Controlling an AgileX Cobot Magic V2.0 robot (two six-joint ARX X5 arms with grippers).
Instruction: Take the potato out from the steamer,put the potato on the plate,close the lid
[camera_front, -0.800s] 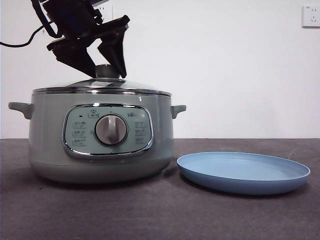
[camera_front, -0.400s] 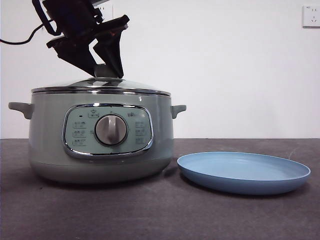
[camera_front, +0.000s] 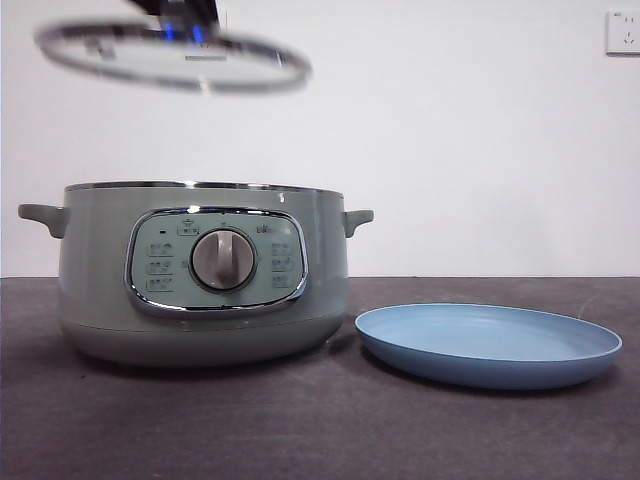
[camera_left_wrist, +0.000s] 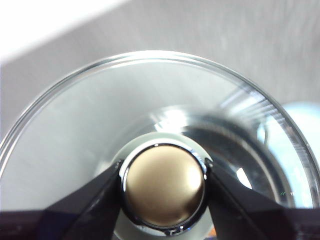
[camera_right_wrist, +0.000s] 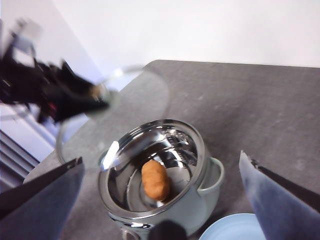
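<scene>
My left gripper (camera_left_wrist: 164, 175) is shut on the knob (camera_left_wrist: 164, 186) of the glass lid (camera_left_wrist: 75, 130). In the front view it holds the lid (camera_front: 170, 55) high above the open sage-green steamer (camera_front: 200, 270), tilted and blurred, with the gripper (camera_front: 185, 12) at the top edge. The right wrist view shows the orange-brown potato (camera_right_wrist: 155, 180) lying inside the steamer (camera_right_wrist: 200, 200), with the lifted lid (camera_right_wrist: 140, 95) off to one side. My right gripper (camera_right_wrist: 161, 157) is open and empty, high above the pot. The light-blue plate (camera_front: 488, 345) lies empty to the right of the steamer.
The steamer and plate stand on a dark grey table (camera_front: 320, 430) before a white wall. A wall socket (camera_front: 622, 32) is at the upper right. A corner of the plate (camera_right_wrist: 235, 227) shows in the right wrist view.
The left gripper closed on the knob and lifted the lid off the steamer, up and a little to the left. The steamer now stands open.
</scene>
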